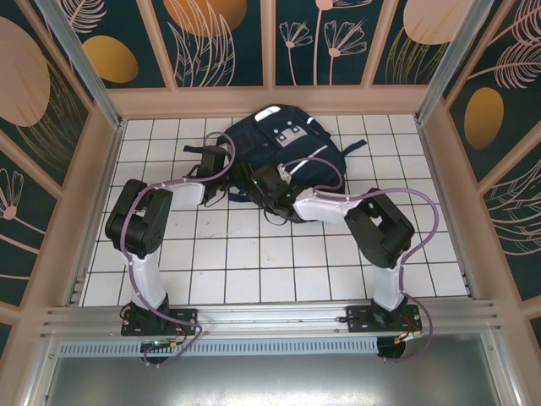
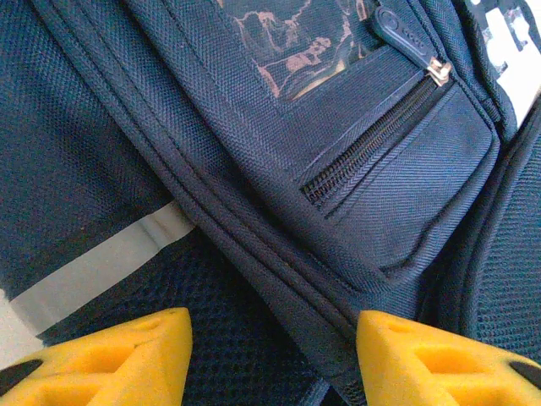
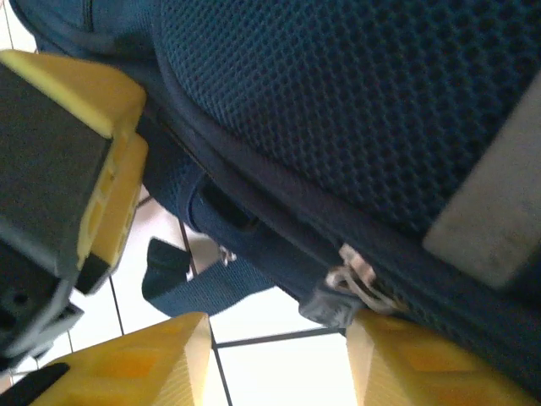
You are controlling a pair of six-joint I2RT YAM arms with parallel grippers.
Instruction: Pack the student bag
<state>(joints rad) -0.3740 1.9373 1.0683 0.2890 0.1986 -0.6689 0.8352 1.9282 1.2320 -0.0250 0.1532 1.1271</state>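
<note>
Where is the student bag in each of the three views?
Top external: student bag at the far middle of the table.
Left wrist: close up, centre, zipped pocket at right.
Right wrist: upper right, zipper pull at its lower edge.
Shared landmark: its pale reflective stripe.

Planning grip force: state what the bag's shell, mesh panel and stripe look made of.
The student bag shell: woven synthetic, likely nylon or polyester, matte; coarse weave shows. Its mesh panel: knitted spacer mesh, open holes visible. Its stripe: smooth grey tape, probably reflective film; no weave seen.
</note>
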